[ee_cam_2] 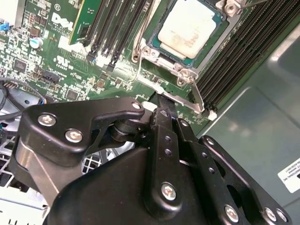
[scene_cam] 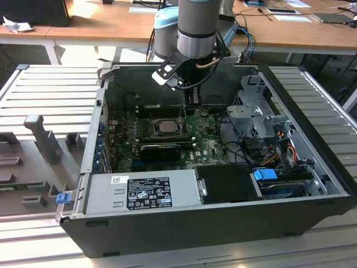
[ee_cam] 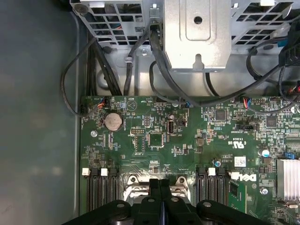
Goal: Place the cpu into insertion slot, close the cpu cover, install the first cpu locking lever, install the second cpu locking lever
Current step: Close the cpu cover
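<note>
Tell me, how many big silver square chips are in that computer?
1. The cpu sits on the green motherboard, between rows of long black slots. Others may hide under other parts.

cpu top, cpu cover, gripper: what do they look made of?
cpu: metal top, matte pale silver-beige with a dull, even sheen.
cpu cover: thin sheet metal, bare silver, with bright glints along its edges.
gripper: smooth black semi-gloss links with silver screw heads. Probably coated or anodised metal, but moulded plastic can't be ruled out.
</note>
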`<state>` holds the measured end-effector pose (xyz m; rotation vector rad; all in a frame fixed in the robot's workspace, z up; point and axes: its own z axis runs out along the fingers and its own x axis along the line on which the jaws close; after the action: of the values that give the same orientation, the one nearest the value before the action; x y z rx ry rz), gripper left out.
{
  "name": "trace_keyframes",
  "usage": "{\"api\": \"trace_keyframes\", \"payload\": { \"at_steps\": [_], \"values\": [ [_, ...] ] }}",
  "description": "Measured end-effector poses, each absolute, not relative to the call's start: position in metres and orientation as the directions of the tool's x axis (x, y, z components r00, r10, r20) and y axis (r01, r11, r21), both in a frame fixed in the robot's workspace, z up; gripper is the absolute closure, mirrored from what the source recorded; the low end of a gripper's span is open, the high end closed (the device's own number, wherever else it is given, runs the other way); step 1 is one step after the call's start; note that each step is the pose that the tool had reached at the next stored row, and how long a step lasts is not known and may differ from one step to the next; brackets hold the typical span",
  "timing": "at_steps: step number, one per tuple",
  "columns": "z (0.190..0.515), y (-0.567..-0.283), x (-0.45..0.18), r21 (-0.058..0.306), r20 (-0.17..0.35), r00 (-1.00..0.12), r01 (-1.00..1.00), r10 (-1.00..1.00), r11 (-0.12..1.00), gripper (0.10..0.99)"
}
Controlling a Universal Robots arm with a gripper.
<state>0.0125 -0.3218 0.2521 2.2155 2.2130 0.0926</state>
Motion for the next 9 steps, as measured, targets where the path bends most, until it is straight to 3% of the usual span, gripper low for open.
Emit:
{"api": "trace_keyframes", "payload": {
  "at_steps": [9],
  "values": [
    [0.2516, -0.3217, 0.0043, 0.048, 0.036, 0.0, 0.999, 0.999, -0.002, 0.98]
  ]
}}
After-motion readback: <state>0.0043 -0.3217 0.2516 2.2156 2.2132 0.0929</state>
